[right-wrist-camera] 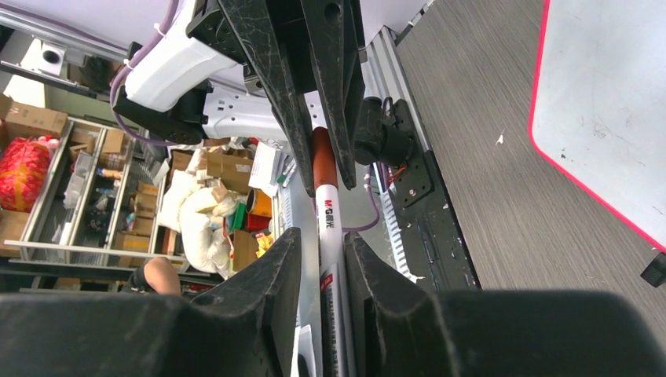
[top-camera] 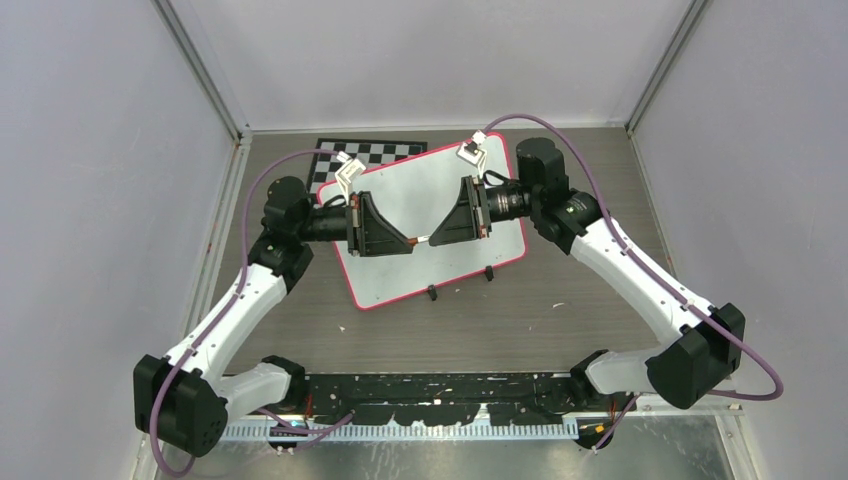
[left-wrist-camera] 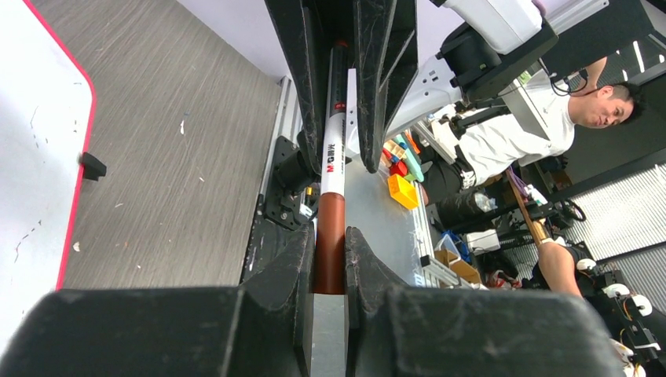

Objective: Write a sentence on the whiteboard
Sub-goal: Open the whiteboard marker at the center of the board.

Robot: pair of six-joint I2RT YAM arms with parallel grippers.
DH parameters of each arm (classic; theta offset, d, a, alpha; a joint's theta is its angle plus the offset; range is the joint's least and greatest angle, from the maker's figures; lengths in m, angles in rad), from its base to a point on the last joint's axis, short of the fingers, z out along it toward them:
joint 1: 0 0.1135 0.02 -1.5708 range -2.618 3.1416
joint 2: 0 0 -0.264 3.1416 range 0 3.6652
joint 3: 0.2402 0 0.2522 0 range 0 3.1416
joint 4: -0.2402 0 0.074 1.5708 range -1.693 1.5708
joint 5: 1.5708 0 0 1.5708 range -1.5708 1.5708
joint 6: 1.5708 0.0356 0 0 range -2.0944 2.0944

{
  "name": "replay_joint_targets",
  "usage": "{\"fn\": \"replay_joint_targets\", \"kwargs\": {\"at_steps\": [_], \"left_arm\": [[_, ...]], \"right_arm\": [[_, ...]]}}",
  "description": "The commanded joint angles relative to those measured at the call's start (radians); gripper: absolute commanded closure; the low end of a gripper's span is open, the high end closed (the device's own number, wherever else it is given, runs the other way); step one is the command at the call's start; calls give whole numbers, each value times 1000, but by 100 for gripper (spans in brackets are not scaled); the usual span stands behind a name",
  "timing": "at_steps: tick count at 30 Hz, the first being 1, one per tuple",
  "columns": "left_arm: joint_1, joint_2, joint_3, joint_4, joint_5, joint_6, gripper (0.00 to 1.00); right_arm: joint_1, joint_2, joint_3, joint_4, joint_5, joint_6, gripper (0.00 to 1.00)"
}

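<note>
The whiteboard (top-camera: 425,185), white with a red-pink rim, lies tilted on the table, and its corners also show in the wrist views (left-wrist-camera: 31,157) (right-wrist-camera: 605,102). No sentence is in view on the parts that show, only faint specks. Above the board a white marker (top-camera: 422,240) with a reddish-brown cap (left-wrist-camera: 330,243) hangs level between both grippers. My left gripper (left-wrist-camera: 330,253) is shut on the cap. My right gripper (right-wrist-camera: 322,255) faces it with its fingers around the white barrel (right-wrist-camera: 327,228). One finger lies against the barrel and a narrow gap shows at the other.
A black-and-white checkerboard (top-camera: 370,152) lies partly under the board's far left corner. Two small black clips (top-camera: 432,293) (top-camera: 490,272) sit on the board's near long edge. A black rail (top-camera: 430,390) runs along the table's near edge between the arm bases. Grey walls close in three sides.
</note>
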Motion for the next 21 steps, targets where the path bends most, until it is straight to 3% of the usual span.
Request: {"fn": "replay_joint_targets", "kwargs": {"at_steps": [1, 6, 10, 16, 21], "left_arm": [[-29, 13, 8, 30, -41, 9, 100], [-34, 16, 6, 30, -40, 12, 100], [-28, 15, 8, 21, -39, 23, 100], [17, 1, 0, 6, -28, 39, 100], [84, -10, 4, -31, -10, 75, 100]], "right_arm": [[29, 4, 25, 111, -12, 43, 71], [30, 8, 24, 106, -11, 28, 83], [27, 7, 37, 51, -7, -26, 99], [-24, -19, 32, -1, -1, -61, 100], [-146, -52, 15, -13, -31, -59, 100]]}}
